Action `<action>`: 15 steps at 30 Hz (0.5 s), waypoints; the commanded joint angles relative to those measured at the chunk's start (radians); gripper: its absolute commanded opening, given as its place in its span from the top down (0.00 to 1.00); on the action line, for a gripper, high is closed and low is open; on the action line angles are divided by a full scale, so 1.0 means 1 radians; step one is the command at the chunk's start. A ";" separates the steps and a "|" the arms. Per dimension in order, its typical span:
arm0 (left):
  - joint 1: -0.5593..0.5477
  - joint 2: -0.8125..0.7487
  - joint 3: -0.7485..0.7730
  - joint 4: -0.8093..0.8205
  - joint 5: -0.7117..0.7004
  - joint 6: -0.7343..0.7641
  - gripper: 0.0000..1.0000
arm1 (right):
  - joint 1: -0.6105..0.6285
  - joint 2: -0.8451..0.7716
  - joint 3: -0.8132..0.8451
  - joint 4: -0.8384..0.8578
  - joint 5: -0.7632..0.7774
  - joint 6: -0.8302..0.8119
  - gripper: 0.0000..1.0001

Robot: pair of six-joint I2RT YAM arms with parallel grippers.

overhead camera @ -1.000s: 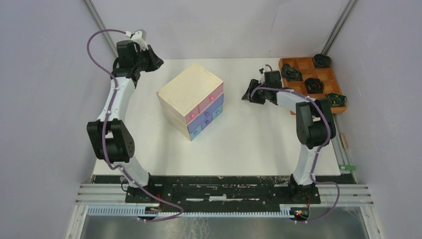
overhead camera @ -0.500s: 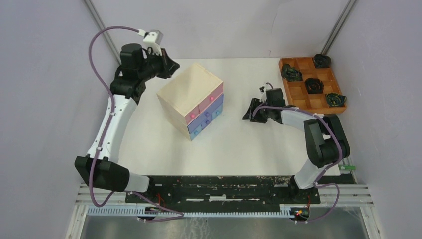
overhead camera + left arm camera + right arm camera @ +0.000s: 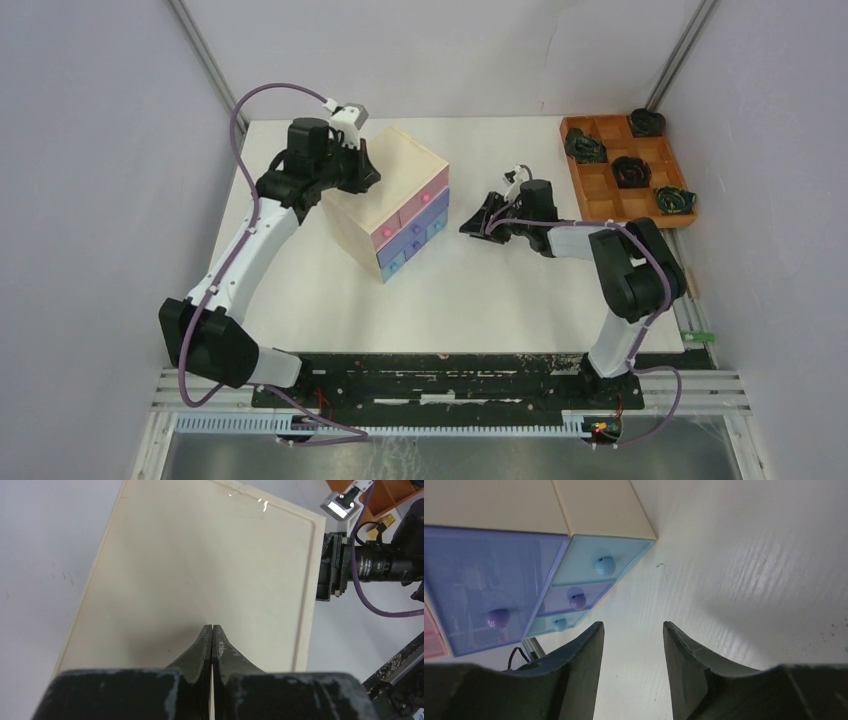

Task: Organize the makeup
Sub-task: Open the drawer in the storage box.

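Between grey walls (image 3: 80,150), white table (image 3: 500,290).

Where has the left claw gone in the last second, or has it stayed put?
Yes, it moved: the left gripper swung rightward from the table's far edge to above the pale wooden chest, which stayed put.
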 commanded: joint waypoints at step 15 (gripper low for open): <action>-0.049 0.013 -0.128 -0.016 -0.178 0.044 0.97 | 0.040 0.270 0.075 0.527 -0.123 0.303 0.47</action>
